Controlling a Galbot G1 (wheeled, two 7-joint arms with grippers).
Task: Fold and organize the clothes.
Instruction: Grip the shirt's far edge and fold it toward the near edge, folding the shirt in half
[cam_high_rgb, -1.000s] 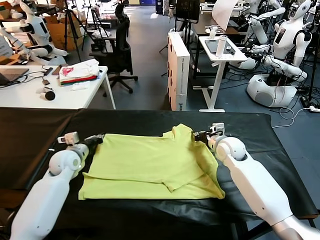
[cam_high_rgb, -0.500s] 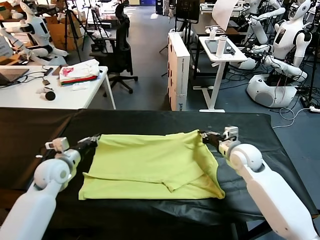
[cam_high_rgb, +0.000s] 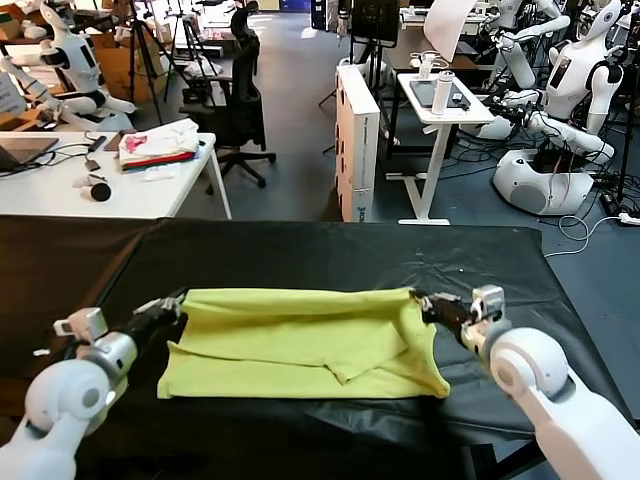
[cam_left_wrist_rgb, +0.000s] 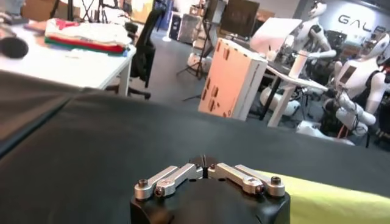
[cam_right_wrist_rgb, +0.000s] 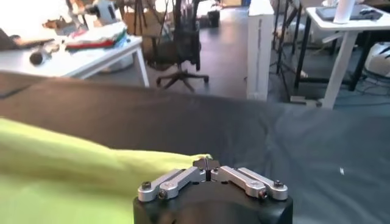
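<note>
The light yellow-green T-shirt (cam_high_rgb: 300, 335) lies on the black table (cam_high_rgb: 300, 250) in the head view, its far edge lifted and doubled toward me. My left gripper (cam_high_rgb: 176, 299) is shut on the shirt's far left corner. My right gripper (cam_high_rgb: 420, 297) is shut on the far right corner. In the left wrist view the left gripper (cam_left_wrist_rgb: 204, 167) has its jaws pressed together, with the shirt (cam_left_wrist_rgb: 329, 198) stretching off beside them. In the right wrist view the right gripper (cam_right_wrist_rgb: 207, 163) is pinched on the shirt (cam_right_wrist_rgb: 73, 176) at its edge.
A white desk (cam_high_rgb: 60, 195) stands behind the table on the left with a stack of folded clothes (cam_high_rgb: 157, 143). An office chair (cam_high_rgb: 238, 100), a white cabinet (cam_high_rgb: 356, 140), a small white table (cam_high_rgb: 440, 105) and other robots (cam_high_rgb: 570, 100) stand farther back.
Both grippers have drawn back toward me and spread slightly apart, bringing the shirt's far edge with them. The raised collar bump has flattened into a straight taut edge.
</note>
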